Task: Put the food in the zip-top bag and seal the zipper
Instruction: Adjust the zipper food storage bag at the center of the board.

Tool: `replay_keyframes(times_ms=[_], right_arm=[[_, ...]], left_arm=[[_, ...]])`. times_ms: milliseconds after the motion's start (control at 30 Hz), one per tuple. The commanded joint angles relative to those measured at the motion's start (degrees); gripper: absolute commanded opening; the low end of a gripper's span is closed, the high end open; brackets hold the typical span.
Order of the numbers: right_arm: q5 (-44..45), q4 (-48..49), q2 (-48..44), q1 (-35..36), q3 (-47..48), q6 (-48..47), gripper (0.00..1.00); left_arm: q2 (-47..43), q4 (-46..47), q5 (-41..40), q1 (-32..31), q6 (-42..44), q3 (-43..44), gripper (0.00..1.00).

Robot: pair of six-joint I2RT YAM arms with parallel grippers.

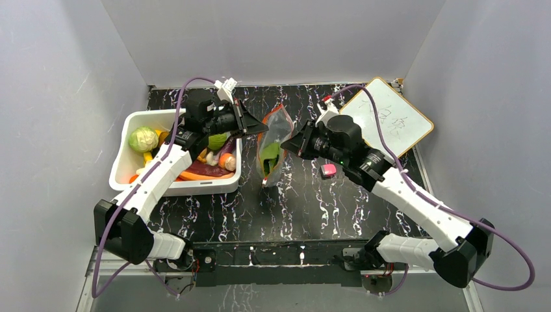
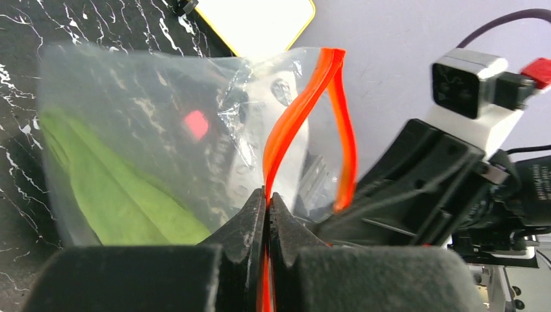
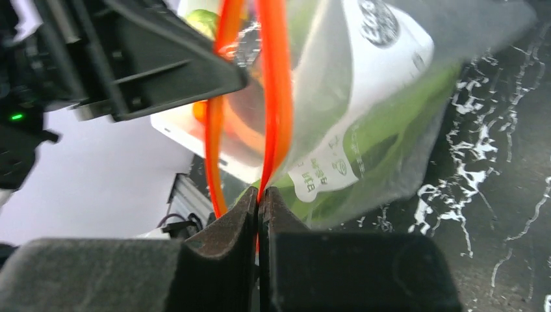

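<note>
Left gripper [image 2: 267, 203] was pinched shut on one strip of the zipper [image 2: 305, 104], and right gripper [image 3: 260, 198] was pinched shut on the other strip, with the mouth parted between them. Bag [image 1: 273, 146] was mid-frame in the top view, a green leaf [image 2: 110, 195] inside. Other food [image 1: 143, 139] lay in the bin [image 1: 120, 170] at left.
</note>
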Motion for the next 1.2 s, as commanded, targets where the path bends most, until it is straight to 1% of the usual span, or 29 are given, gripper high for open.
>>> replay_keyframes(times_ms=[0, 133, 167, 300, 467, 567, 700, 800, 833, 867, 900, 1067, 1167], right_arm=[[-1.1, 4.5, -3.5, 0.1, 0.7, 0.9, 0.00], [-1.5, 6.9, -5.7, 0.1, -2.0, -2.3, 0.00], [-1.4, 7.0, -5.9, 0.1, -2.4, -2.7, 0.00], [-2.2, 5.4, -5.3, 0.1, -1.9, -3.8, 0.00], [-3.3, 5.6, -5.7, 0.1, -1.8, -3.9, 0.00], [-2.3, 5.1, -6.0, 0.0, -1.7, -4.5, 0.00], [1.4, 2.5, -6.0, 0.1, -0.7, -5.5, 0.00], [2.2, 1.9, -6.4, 0.0, -0.6, -6.2, 0.00], [2.1, 1.9, -6.5, 0.0, -0.6, -6.3, 0.00], [2.0, 2.0, -6.7, 0.1, -0.7, -6.3, 0.00], [2.0, 2.0, -6.8, 0.1, -0.8, -6.2, 0.00], [1.1, 2.7, -7.5, 0.1, -1.9, -6.4, 0.00], [0.7, 3.4, -7.9, 0.1, -2.3, -6.5, 0.00]], left_arm=[[0.3, -2.1, 0.9, -0.3, 4.5, 3.1, 0.00], [-0.9, -3.8, -1.1, -0.3, 6.7, 2.7, 0.00], [-1.0, -3.7, -1.1, -0.3, 6.9, 2.4, 0.02], [-1.4, -3.5, -0.6, -0.3, 7.2, 1.7, 0.14], [-2.2, -3.1, 0.4, -0.3, 6.9, 1.2, 0.30], [-3.0, -5.1, -0.8, -0.3, 9.2, 1.5, 0.39], [-4.0, -11.7, -6.3, -0.3, 14.5, 3.6, 0.55], [-4.7, -15.8, -10.1, -0.3, 18.0, 5.2, 0.68], [-4.9, -17.1, -11.7, -0.3, 19.2, 5.8, 0.78], [-5.0, -18.6, -13.3, -0.3, 20.3, 6.4, 0.95], [-4.8, -20.5, -16.0, -0.3, 21.3, 7.2, 0.98], [-4.5, -25.7, -24.0, -0.3, 24.3, 10.6, 0.98], [-4.1, -28.1, -31.6, -0.1, 25.0, 11.4, 0.98]])
